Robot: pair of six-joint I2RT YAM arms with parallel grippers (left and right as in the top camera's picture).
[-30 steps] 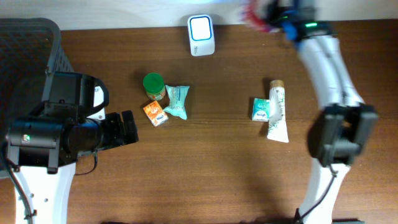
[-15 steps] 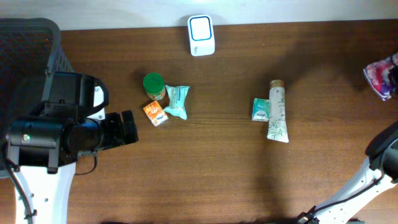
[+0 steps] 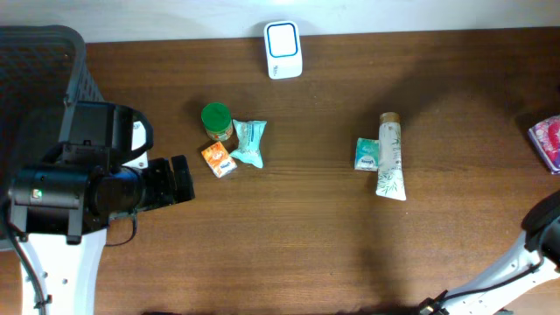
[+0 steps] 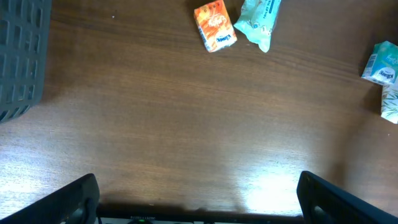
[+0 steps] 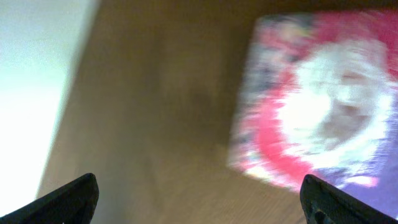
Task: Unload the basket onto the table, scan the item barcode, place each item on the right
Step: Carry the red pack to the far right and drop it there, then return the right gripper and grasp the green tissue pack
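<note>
The white barcode scanner (image 3: pixel 283 50) stands at the back edge of the table. A pink and red packet (image 3: pixel 547 140) lies at the table's far right edge. In the blurred right wrist view the same packet (image 5: pixel 317 106) rests on the wood, ahead of and apart from my right gripper (image 5: pixel 199 202), which is open and empty. My left gripper (image 3: pixel 179 179) hovers open at the left, with nothing between its fingers (image 4: pixel 74 199). It points toward the orange packet (image 4: pixel 214 25).
A green-lidded jar (image 3: pixel 216 121), an orange packet (image 3: pixel 219 160) and a teal pouch (image 3: pixel 249 143) sit left of centre. A small teal box (image 3: pixel 367 154) and a white tube (image 3: pixel 390 156) lie right of centre. A dark basket (image 3: pixel 44 70) stands at the far left.
My right arm swung from beside the scanner out to the right edge. Its gripper opened and let go of the pink packet, which now lies on the table. The left arm has not moved.
</note>
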